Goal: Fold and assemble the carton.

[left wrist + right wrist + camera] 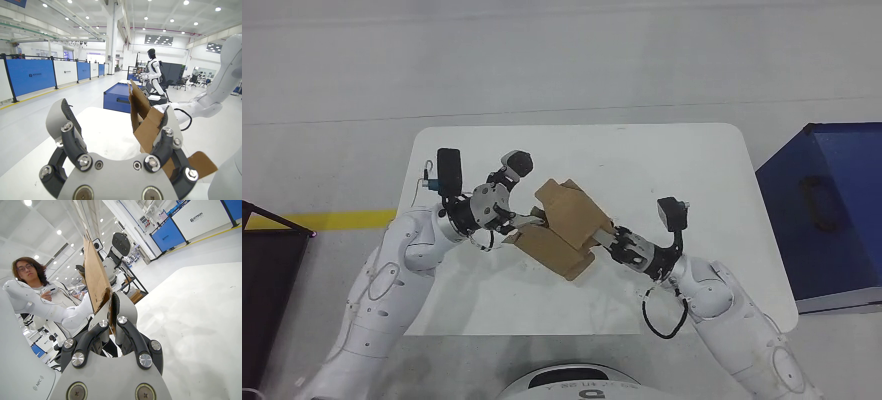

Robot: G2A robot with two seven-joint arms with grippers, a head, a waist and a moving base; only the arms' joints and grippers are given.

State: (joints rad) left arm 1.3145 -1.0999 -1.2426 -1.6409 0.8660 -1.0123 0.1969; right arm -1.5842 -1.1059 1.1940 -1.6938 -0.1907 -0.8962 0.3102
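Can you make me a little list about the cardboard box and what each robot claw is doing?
Thing: brown cardboard carton, partly folded, flaps loose
Where: over the white table, between the two arms
Left claw: open, one side touching the carton
Right claw: shut on a carton edge

From above, the carton (564, 228) covers the tips of the right gripper (604, 237) — you cannot see where they bite the cardboard. The spot where the left gripper (514, 218) meets the carton can be seen in the left wrist view. In the left wrist view, one brown flap runs behind a finger (170, 123), and that part of it is hidden. In the right wrist view the carton stands edge-on, so its far face is out of sight — it also blocks part of the left gripper. The blue bin (832, 215) is cut off by the picture's side.
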